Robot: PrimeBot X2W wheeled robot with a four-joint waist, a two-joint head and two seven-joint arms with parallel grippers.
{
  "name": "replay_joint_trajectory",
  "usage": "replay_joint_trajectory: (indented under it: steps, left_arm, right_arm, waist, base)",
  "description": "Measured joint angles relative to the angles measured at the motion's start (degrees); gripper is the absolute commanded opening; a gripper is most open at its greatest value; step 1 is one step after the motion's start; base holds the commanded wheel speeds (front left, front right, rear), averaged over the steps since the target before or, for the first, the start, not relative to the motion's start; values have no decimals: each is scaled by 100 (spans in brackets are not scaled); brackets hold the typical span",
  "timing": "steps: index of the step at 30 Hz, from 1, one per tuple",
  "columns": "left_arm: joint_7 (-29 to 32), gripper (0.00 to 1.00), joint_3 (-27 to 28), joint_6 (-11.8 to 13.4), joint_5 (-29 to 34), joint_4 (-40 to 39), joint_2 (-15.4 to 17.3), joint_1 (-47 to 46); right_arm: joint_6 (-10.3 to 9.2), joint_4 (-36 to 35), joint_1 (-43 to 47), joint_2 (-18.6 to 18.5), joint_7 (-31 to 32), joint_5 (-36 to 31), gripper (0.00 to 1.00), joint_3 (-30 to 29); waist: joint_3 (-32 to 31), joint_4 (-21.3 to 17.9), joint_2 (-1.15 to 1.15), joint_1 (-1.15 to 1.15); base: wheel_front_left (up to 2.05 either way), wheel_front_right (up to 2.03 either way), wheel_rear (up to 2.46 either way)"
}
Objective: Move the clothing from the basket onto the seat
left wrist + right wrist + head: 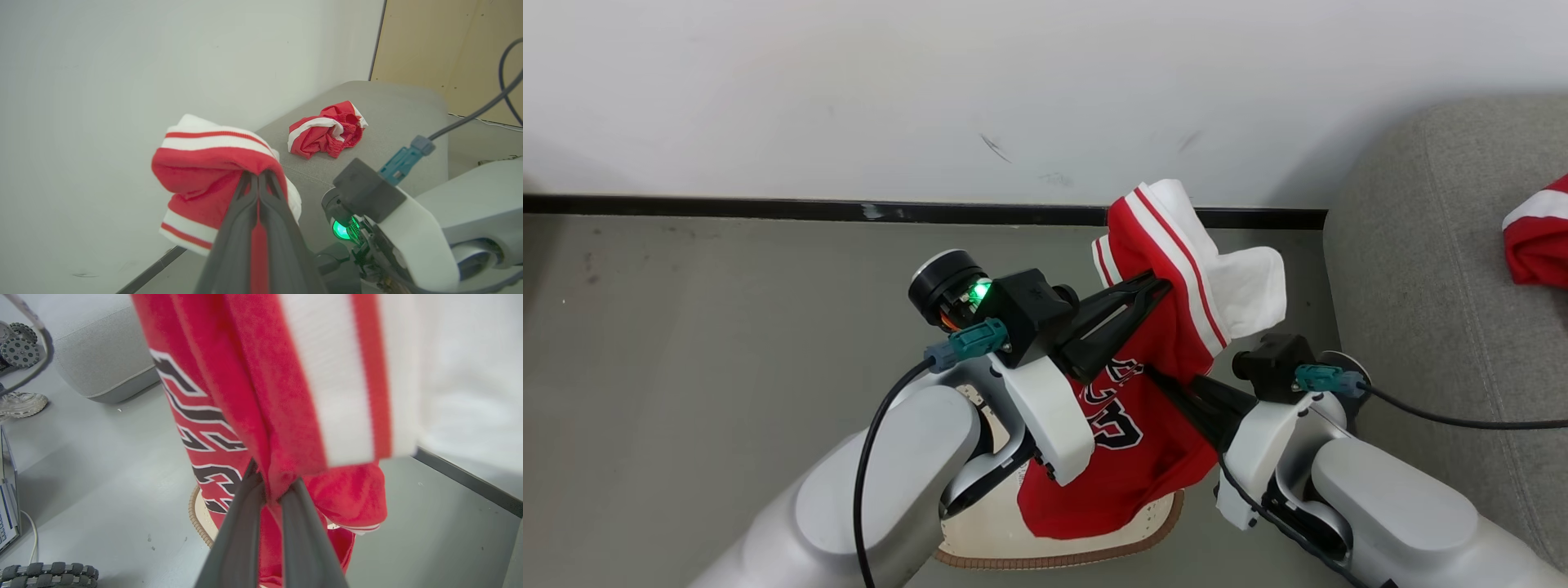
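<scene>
Flooring (686,327) of plain grey is running along the left, with a black baseboard (768,208) edging the white wall (931,82) behind it. Next, the left gripper (1160,286) is reaching up and rightward, its dark fingers (245,212) pressing tight together on a fold of the red jersey (1152,441). The jersey's white-striped band is flopping over the fingertips, and its black-and-white lettering is hanging below. Under the jersey, the laundry basket (1054,561) is sitting on the floor. The pale left forearm and the dangling fabric are covering most of the basket, leaving a cream patch and the brown rim showing. Just right of that, the right gripper (1156,377) is pinching the same jersey lower down, jaws closing on the red cloth. Farther right, the grey sofa (1421,269) is standing against the wall, and a crumpled red garment (1539,237) with a white band is lying on its cushion, well apart from both grippers.
</scene>
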Motion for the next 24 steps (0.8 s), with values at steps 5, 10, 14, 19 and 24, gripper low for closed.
replay_joint_trajectory:
  steps: [5,10,14,19,24]
  left_arm:
    - [-22,0,78,1,-7,58,66,1]
    - [-57,0,218,55,-10,141,191,2]
    - [-102,0,265,83,-10,156,225,3]
    - [-151,0,266,102,-55,177,226,38]
    - [-176,0,276,153,-108,214,226,213]
  right_arm:
    - [0,16,2,30,1,204,0,-352]
    - [0,-9,6,24,1,293,0,-780]
    - [0,-96,10,20,0,291,0,-1066]
    - [0,-276,17,-11,0,225,0,-1482]
    - [0,-452,54,-30,0,185,0,-1885]
  waist:
    - [-7,-26,0,0]
    - [-7,-60,0,0]
    - [-11,-90,0,0]
    - [-21,-118,0,0]
    - [-20,-148,0,0]
  base:
    - [0,0,0]
    - [0,0,0]
    - [0,0,0]
    - [0,0,0]
    - [0,0,0]
